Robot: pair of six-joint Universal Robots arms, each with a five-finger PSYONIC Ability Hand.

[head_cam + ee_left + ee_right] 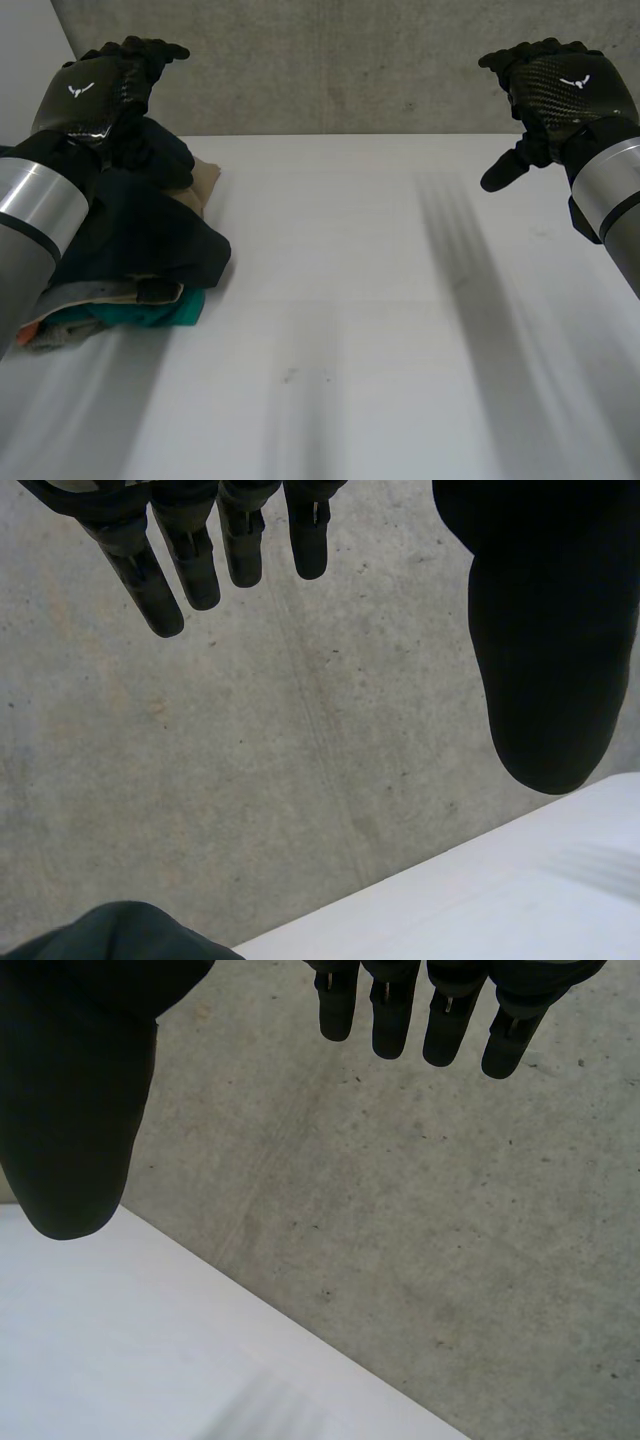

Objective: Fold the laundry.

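A pile of laundry (140, 240) lies at the table's left side: dark navy cloth on top, a tan piece behind it, teal and orange pieces underneath. My left hand (105, 85) hovers above the pile's far end, raised off the cloth, fingers (190, 560) straight and holding nothing. A dark fold of cloth (110, 935) lies below its palm. My right hand (555, 90) hangs in the air over the table's far right part, fingers (450, 1020) relaxed and empty, thumb (70, 1110) apart from them.
The white table (380, 330) stretches from the pile across to the right. A grey concrete floor shows beyond the table's far edge.
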